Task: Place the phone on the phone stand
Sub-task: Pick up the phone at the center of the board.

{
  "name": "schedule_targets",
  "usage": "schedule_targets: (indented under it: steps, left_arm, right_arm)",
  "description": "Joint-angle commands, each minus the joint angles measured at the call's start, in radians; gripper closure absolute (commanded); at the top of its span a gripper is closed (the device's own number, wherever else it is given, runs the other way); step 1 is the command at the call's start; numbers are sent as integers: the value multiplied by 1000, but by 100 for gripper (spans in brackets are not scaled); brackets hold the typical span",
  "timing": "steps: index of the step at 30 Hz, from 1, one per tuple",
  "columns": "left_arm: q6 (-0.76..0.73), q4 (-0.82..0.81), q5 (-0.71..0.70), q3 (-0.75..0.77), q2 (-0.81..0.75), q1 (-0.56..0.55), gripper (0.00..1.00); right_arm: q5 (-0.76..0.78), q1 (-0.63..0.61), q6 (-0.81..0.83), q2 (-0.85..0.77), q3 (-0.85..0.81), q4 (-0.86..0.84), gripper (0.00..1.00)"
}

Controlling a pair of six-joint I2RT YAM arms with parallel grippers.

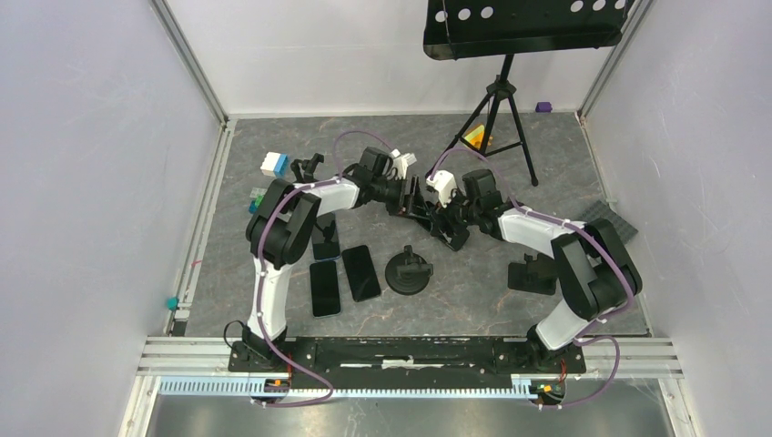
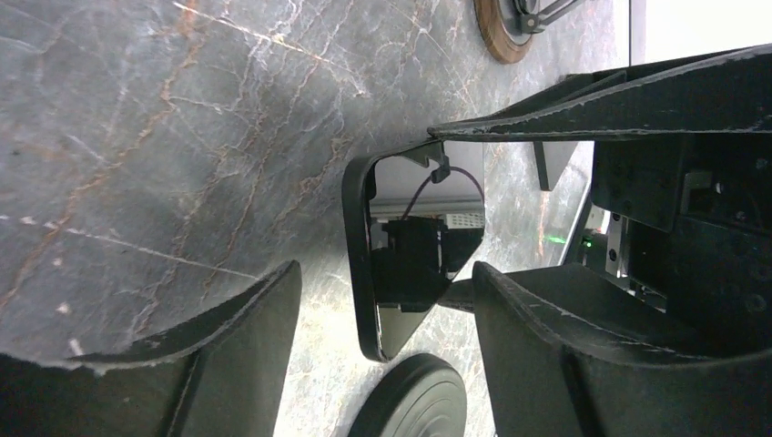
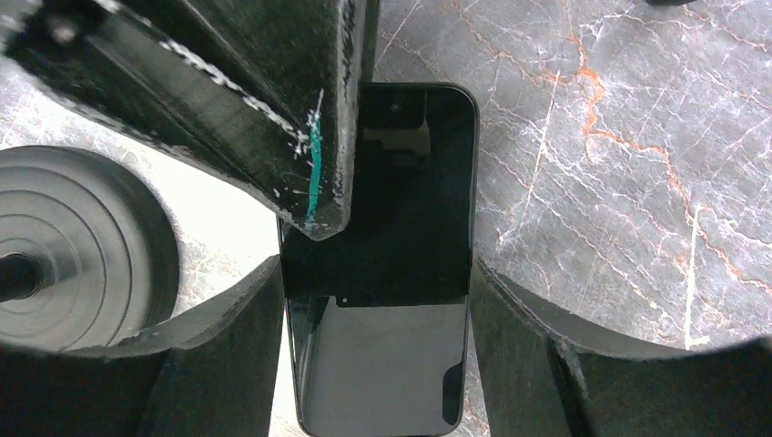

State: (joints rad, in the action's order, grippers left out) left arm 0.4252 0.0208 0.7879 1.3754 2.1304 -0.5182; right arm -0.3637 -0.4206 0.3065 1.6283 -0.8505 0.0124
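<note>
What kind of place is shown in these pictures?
Probably a robot test cell in a lab: white panel walls on aluminium framing, a left arm and right arm bolted to a rail at a marble-patterned table, and a tripod stand behind.

A grey, marble-veined tabletop (image 1: pixel 564 182) sits boxed in by plain white walls (image 1: pixel 91 137) and aluminium corner posts (image 1: pixel 190 59). At the back, a black tripod music stand (image 1: pixel 499 89) carries a perforated tray (image 1: pixel 528 32). An aluminium rail (image 1: pixel 182 355) runs along the near edge. Lighting is even.
</note>
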Motion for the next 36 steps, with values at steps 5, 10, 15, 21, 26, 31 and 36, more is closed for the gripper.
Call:
schedule_targets:
  steps: [5,10,15,21,26,31,36]
  left_arm:
    - [143,-86,92,32,48,-3,39]
    - [194,-115,114,48,69,-6,48]
    - [231,-130,134,54,86,-5,61]
    - [282,-155,149,50,94,-6,76]
    - [313,-176,166,52,94,-3,98]
    - [274,-160,181,66,62,6,98]
    - [103,-2,183,130,-9,23,98]
  right_arm:
    - [-36,4,-14,-70,17,-80,83]
    - [-43,4,-14,-68,22,-80,83]
    - [-35,4,-14,-68,27,-79,82]
    - [-23,4,-16,-62,23,-78,81]
    - [-24,4,-16,-61,13,-51,66]
    - [-21,4,7,-92,-19,21,34]
    - [-32,10,49,-154,-76,139,4]
